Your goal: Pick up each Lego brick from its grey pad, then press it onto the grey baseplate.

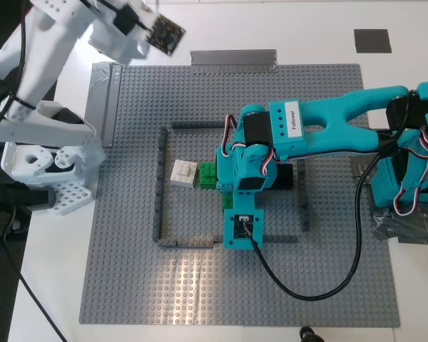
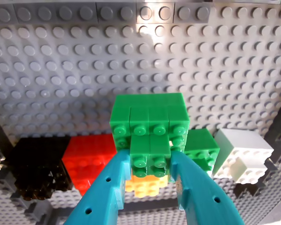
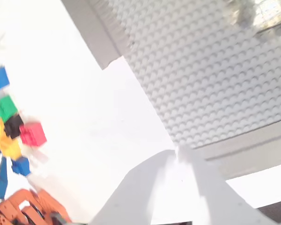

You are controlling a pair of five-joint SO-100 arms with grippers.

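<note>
The green brick [image 2: 150, 154] sits between the fingers of my first gripper [image 2: 151, 180], which is clenched on its two sides. In the first wrist view it is part of a green cluster, with a wider green block [image 2: 149, 117] just beyond it and another green piece [image 2: 202, 151] beside it; whether the held brick is already seated on studs I cannot tell. The white brick [image 1: 184, 173] rests on the baseplate [image 1: 200, 285] inside the dark outline [image 1: 159, 185], just beside the green cluster on the exterior view's left. Red [image 2: 91, 157], black [image 2: 37, 171] and yellow-orange [image 2: 143, 185] bricks lie close around the fingers. The brick lies straight ahead along the gripper's axis, so the coming move is probably a press down or a release. The teal first arm is on it; the white arm is well off at the exterior view's upper left.

My second gripper [image 3: 182, 154] hangs over the white table [image 3: 84, 117] beside the baseplate's edge, fingertips together, holding nothing.
</note>
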